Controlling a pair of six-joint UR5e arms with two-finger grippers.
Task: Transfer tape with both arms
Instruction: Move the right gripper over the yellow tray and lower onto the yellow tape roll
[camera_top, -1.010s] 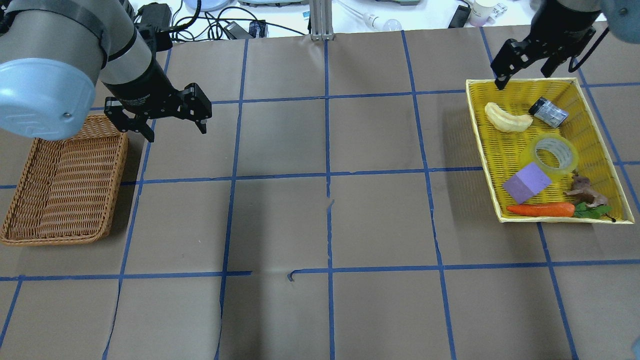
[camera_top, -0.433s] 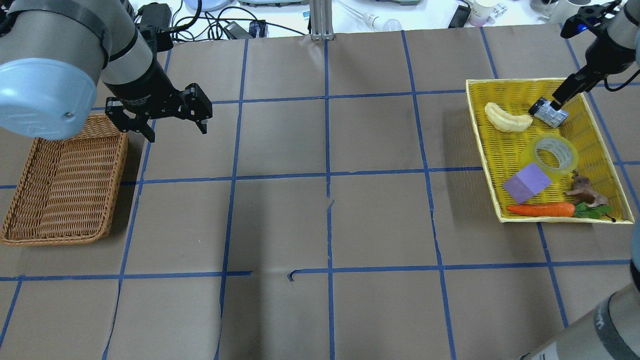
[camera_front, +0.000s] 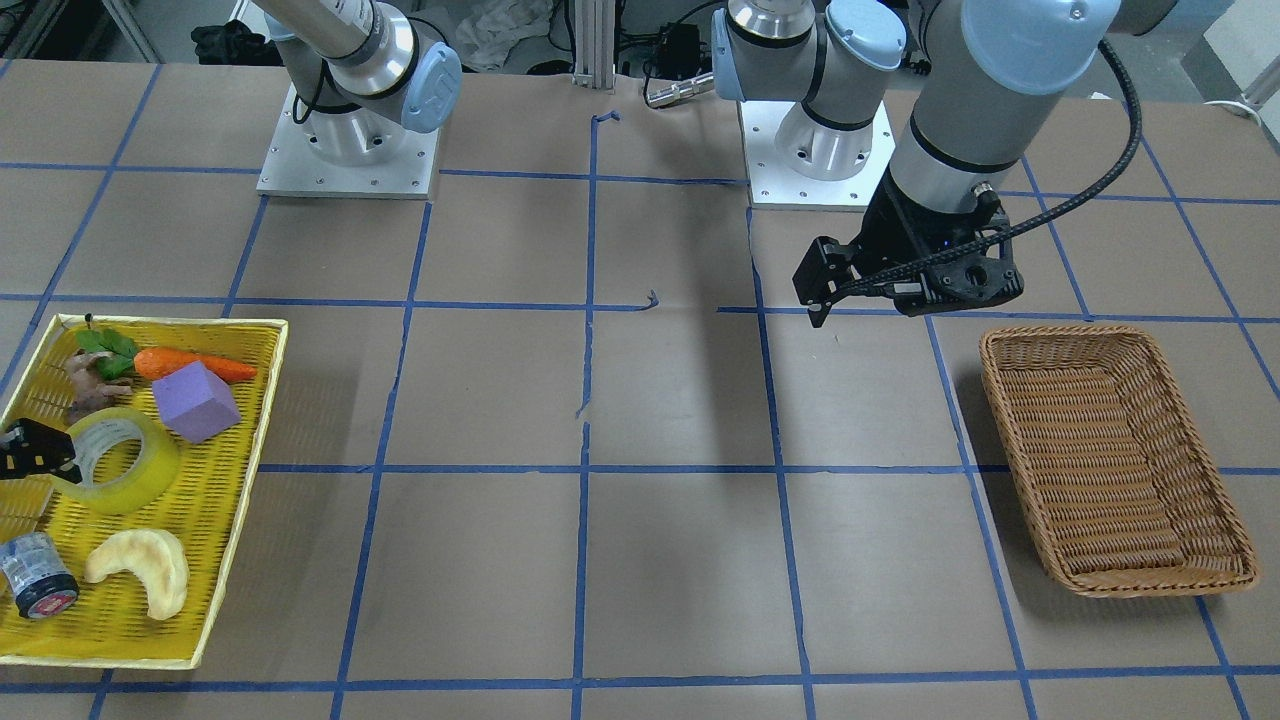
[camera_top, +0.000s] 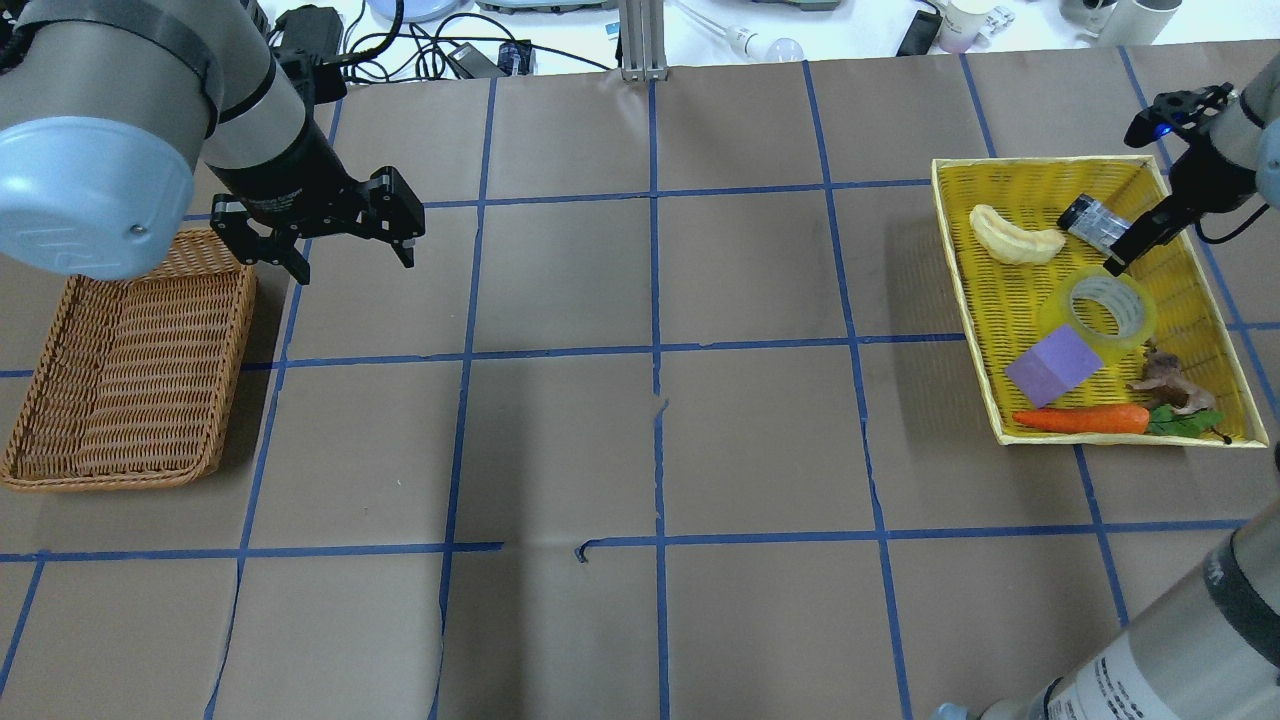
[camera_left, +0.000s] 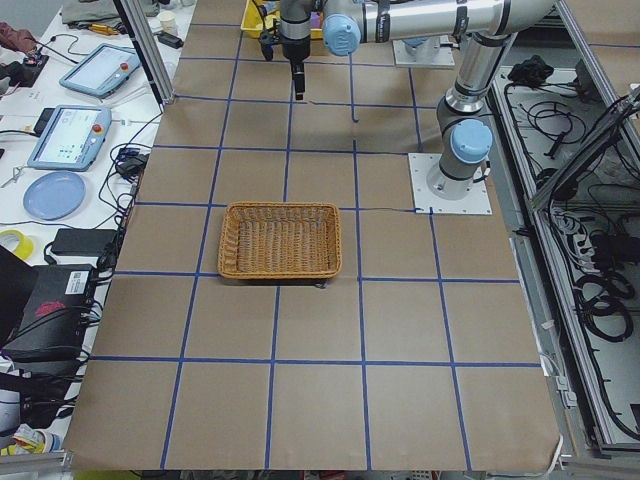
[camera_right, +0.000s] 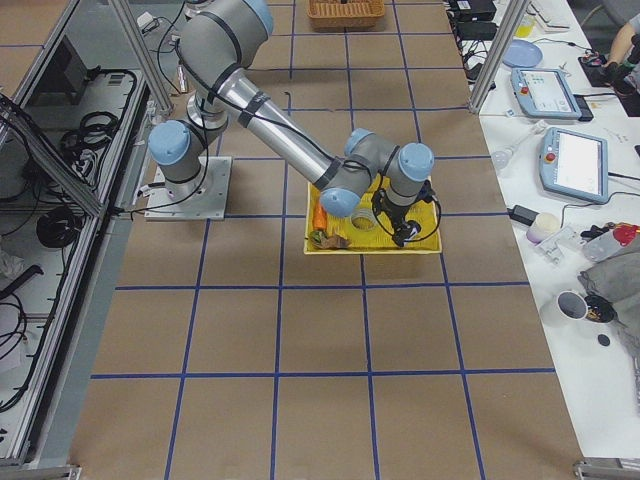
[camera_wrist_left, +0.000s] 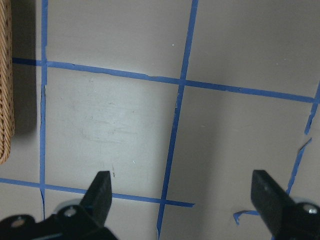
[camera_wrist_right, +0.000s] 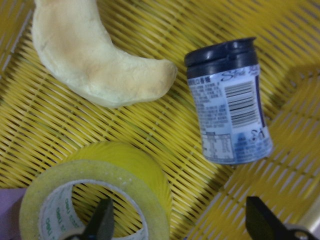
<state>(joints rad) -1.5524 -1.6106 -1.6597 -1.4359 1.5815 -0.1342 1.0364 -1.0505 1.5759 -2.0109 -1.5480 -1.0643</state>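
One finger of right end effector (camera_wrist_right: 180, 222) (spread, empty) sits above tape (camera_wrist_right: 135, 175) core. Lower, straddle ring wall, pinch; avoid bottle (camera_wrist_right: 230, 105) ahead. Left end effector (camera_wrist_left: 181, 182) spread, empty.

- See only upper part of tape (camera_wrist_right: 125, 175) in right wrist view.
- Catch mere sliver of purple block (camera_wrist_right: 6, 215) at its left edge.
- Get one rim of wicker basket (camera_wrist_left: 5, 80) in left wrist view.
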